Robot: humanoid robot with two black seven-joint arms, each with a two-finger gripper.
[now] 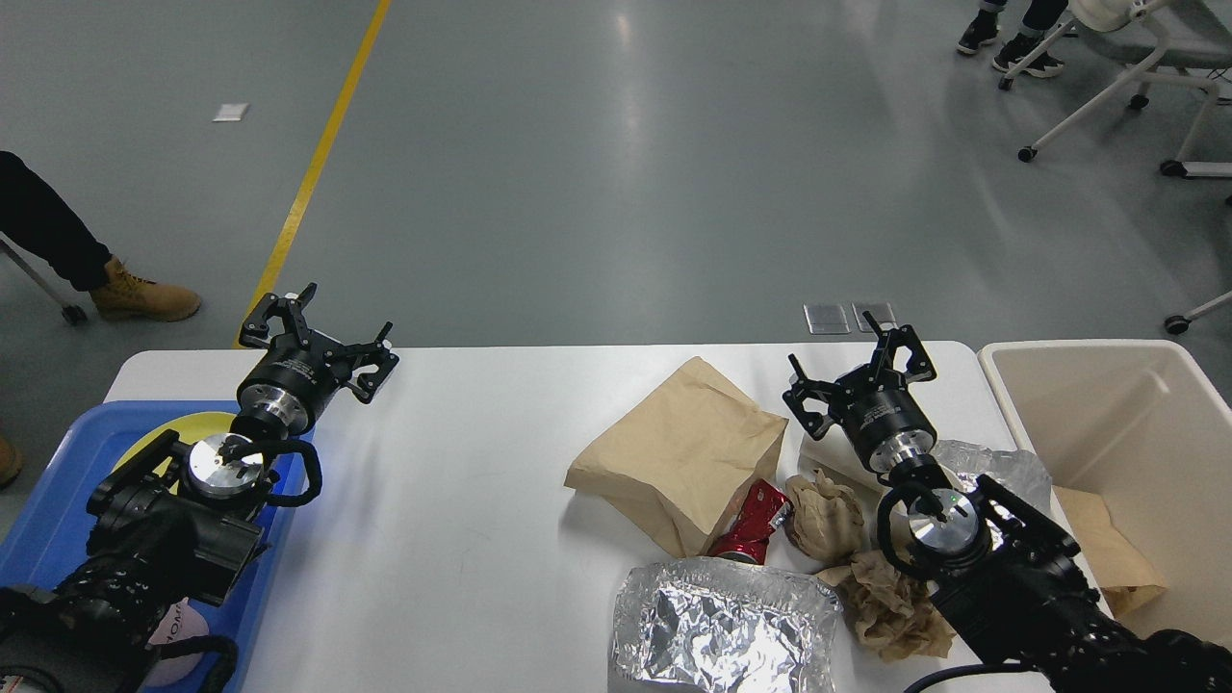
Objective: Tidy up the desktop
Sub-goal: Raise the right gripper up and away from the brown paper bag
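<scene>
The white desktop (462,500) fills the lower half of the head view. On its right half lie a brown paper bag (679,448), a crushed red can (751,525), crumpled brown paper wads (828,520), and a crumpled silver foil sheet (722,626). My left gripper (318,339) is open and empty, above the desktop's back left edge beside the blue tray (43,525). My right gripper (859,371) is open and empty, held above the litter near the back right.
A beige plastic bin (1107,414) stands at the desktop's right end with brown paper inside. The blue tray at the left holds a yellow plate (168,428). Clear plastic (991,467) lies under my right arm. People's feet and chair legs are on the floor behind.
</scene>
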